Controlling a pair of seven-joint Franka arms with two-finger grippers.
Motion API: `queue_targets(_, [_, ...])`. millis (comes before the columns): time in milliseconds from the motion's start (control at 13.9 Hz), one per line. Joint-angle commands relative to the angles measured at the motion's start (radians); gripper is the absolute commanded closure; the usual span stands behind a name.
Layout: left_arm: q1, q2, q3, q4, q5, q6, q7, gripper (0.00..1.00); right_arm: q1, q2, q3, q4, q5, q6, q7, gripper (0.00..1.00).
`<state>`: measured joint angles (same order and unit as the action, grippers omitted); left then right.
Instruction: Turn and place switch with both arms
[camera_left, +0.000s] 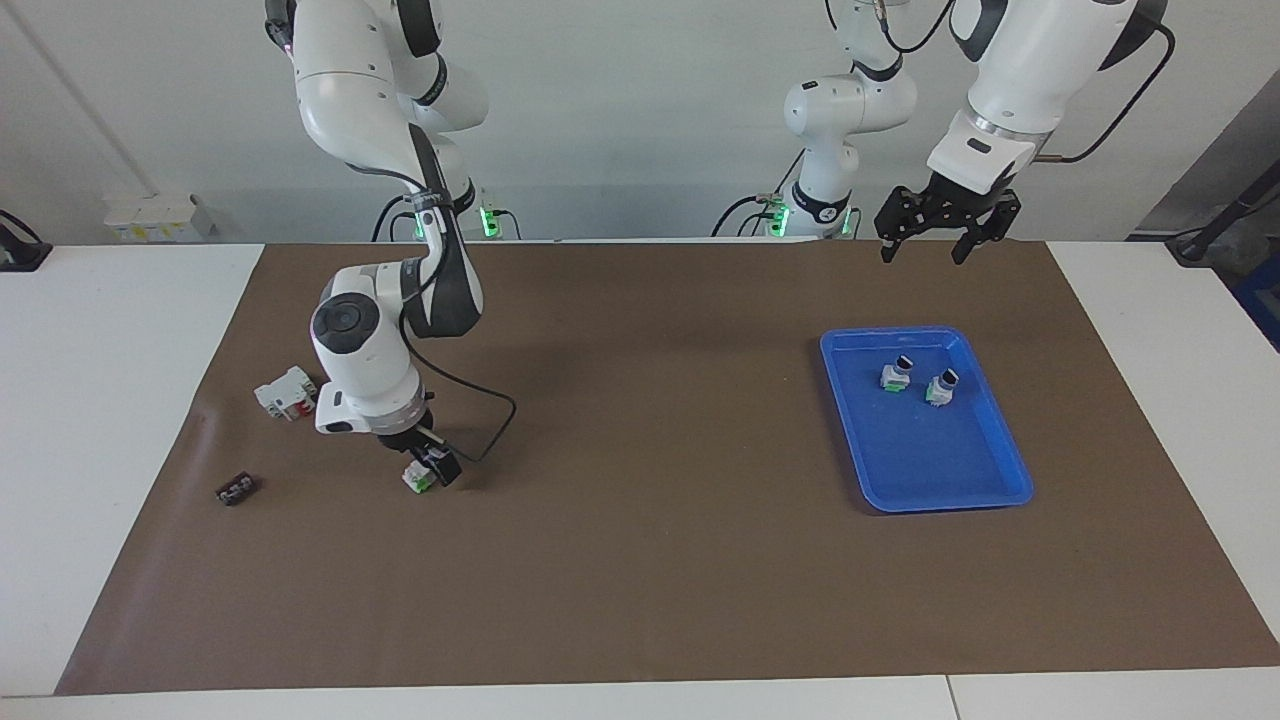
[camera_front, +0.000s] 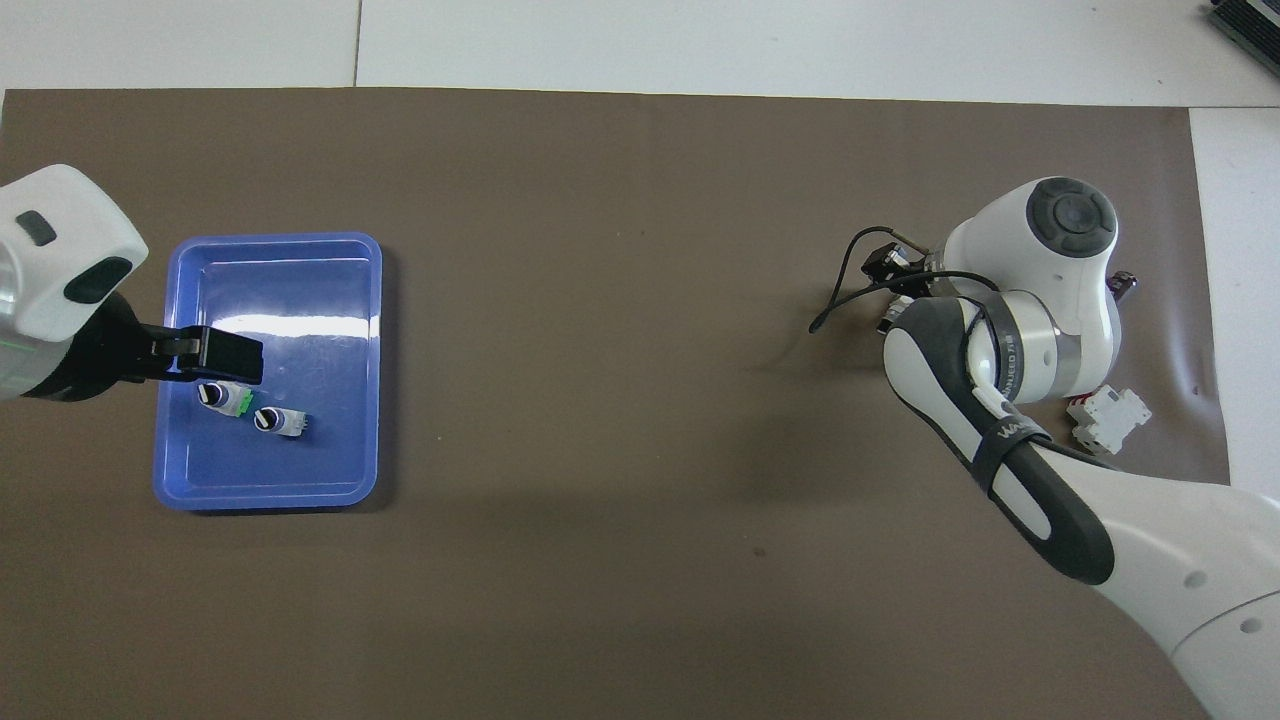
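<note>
The switch is being straddled by the right gripper, jaws spread, so it's best squeezed square across the body, while the left gripper is being held spread over the table by the tray.

Probably robotics lab, two arms, bare table

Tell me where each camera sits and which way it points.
Facing view: high across the table, looking at both bases; right gripper down at the switch, left gripper raised near the blue tray.
Overhead view: above the robots' end, looking steeply down; left gripper over the tray, right arm covering the switch.
Shared: tray, white block.
</note>
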<state>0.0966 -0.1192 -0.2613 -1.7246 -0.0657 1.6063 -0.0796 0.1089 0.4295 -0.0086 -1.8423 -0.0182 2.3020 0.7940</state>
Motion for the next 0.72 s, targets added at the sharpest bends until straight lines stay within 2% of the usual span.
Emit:
queue_targets(0, [0.009, -0.014, -0.001, -0.012, -0.011, -0.009, 0.014, 0.0, -0.009, 0.029, -0.001, -0.006, 0.017, 0.054, 0.011, 0.0])
queue_targets(505, [0.009, -0.014, -0.001, -0.012, -0.011, -0.009, 0.014, 0.0, -0.012, 0.028, -0.001, -0.002, 0.015, 0.039, 0.016, 0.0])
queue_targets(577, [0.009, -0.014, -0.001, -0.012, -0.011, -0.009, 0.014, 0.0, -0.012, 0.025, -0.001, 0.0, 0.015, 0.033, 0.014, 0.05])
queue_targets(649, [0.009, -0.014, -0.001, -0.012, -0.011, -0.009, 0.014, 0.0, -0.014, 0.022, -0.001, 0.002, 0.015, 0.027, 0.008, 0.2])
